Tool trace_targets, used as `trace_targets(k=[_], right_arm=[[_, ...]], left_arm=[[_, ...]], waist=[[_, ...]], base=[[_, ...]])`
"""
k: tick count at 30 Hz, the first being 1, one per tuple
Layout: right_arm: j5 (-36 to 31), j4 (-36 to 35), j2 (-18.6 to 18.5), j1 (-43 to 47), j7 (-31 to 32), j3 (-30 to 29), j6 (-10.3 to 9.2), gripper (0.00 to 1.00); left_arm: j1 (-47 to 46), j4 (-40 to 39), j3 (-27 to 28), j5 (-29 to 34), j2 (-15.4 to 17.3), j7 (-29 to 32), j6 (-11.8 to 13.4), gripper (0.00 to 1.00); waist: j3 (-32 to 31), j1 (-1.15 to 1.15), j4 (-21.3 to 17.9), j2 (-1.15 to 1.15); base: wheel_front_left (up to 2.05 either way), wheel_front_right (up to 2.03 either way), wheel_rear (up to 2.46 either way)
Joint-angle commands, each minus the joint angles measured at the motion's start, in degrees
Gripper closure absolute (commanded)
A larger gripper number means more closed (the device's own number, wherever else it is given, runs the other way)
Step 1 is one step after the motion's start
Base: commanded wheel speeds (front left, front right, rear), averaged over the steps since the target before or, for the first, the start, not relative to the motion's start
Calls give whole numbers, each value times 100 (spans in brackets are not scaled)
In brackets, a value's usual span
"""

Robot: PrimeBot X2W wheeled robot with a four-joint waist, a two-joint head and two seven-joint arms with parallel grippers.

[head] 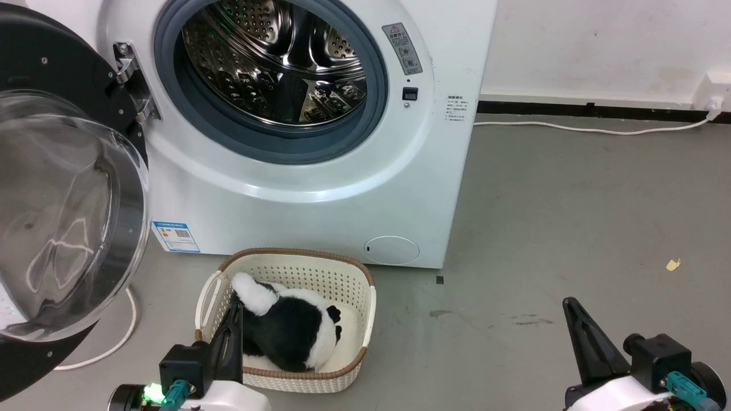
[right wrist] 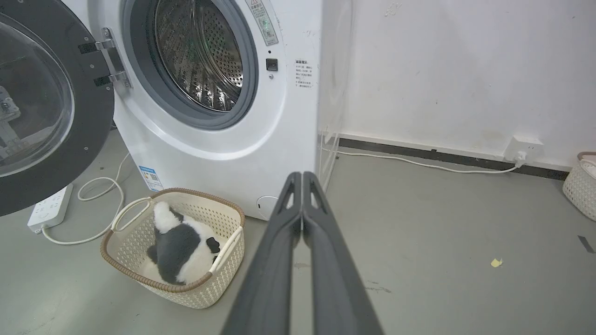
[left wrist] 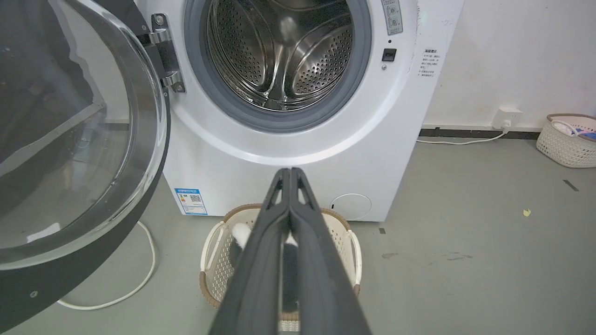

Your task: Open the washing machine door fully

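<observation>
Door [head: 63, 205]: standing wide open on its left-side hinge [head: 134, 80], taking up the left edge of the head view, clear bowl window turned toward the camera, black rim around it, apart from both grippers.

Washer [head: 297, 194]: white, upper centre, steel drum [head: 274, 63] exposed inside grey gasket [head: 377, 103]; blue label [head: 176, 236] low left on its front, round flap [head: 392, 250] low right.

Basket [head: 342, 274]: cream, on grey floor [head: 571, 228] just before washer, bottom centre.

Toy [head: 291, 331]: black-and-white plush, lying in basket.

Left gripper [head: 235, 311]: lower left, fingers pressed together on nothing, overlapping basket's left side in head view; in left wrist view, tips against washer's front above basket.

Right gripper [head: 570, 308]: lower right, over bare floor, fingers likewise together, holding nothing.

Cable [head: 571, 128]: white, along wall base, upper right.

Scrap [head: 673, 264]: small, yellow, on floor at right.
</observation>
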Motion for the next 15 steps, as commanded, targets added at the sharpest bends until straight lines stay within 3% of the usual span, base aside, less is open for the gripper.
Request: trace_targets(k=[1, 15], right_arm=[[-62, -33, 19, -119, 41, 4, 3, 100], [-140, -76, 22, -167, 205, 8, 3, 100]], left_arm=[[-90, -45, 35, 52, -18, 26, -33, 100], [-128, -122, 160, 177, -56, 190, -106, 100]], waist=[[0, 0, -2, 0], [-3, 0, -40, 0]], base=[[0, 0, 0], [0, 0, 0]])
